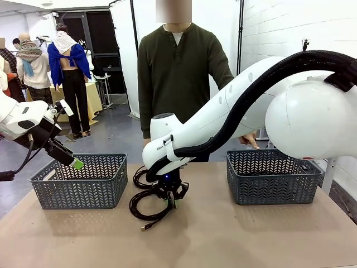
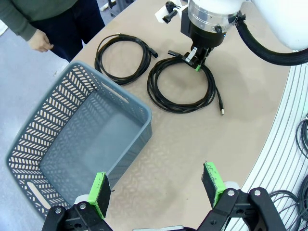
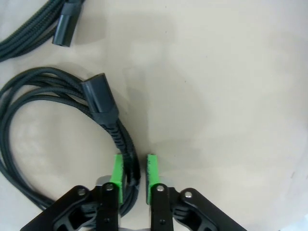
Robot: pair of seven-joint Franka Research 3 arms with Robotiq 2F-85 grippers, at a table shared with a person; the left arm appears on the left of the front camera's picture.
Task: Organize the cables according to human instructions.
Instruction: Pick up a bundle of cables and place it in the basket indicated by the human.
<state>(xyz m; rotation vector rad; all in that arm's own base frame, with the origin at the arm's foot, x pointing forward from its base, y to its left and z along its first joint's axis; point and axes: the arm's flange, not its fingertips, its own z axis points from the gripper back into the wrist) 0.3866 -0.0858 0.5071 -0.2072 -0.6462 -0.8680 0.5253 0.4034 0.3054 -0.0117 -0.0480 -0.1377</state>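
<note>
Since a loose coil falls apart if you grab just one loop, my right gripper (image 3: pixel 134 161) is down on the near cable (image 3: pixel 122 137), right where the strands run bundled behind its plug (image 3: pixel 98 98). The pads are pulled in narrow with that bundle between them. A sliver of table (image 3: pixel 216 96) shows beside one pad, so I'd call the bite only just made. The coil lies flat mid-table between the two baskets, with a second cable (image 2: pixel 99 60) just beside it toward the person (image 1: pixel 178 72). My left gripper (image 2: pixel 155 178) hangs wide and empty over the left basket (image 2: pixel 139 113) edge, I guess parked clear of the reach. The person's hand (image 1: pixel 251 140) sits at the right basket (image 1: pixel 273 187), which might be the hint on where this one goes, can't say for sure.
</note>
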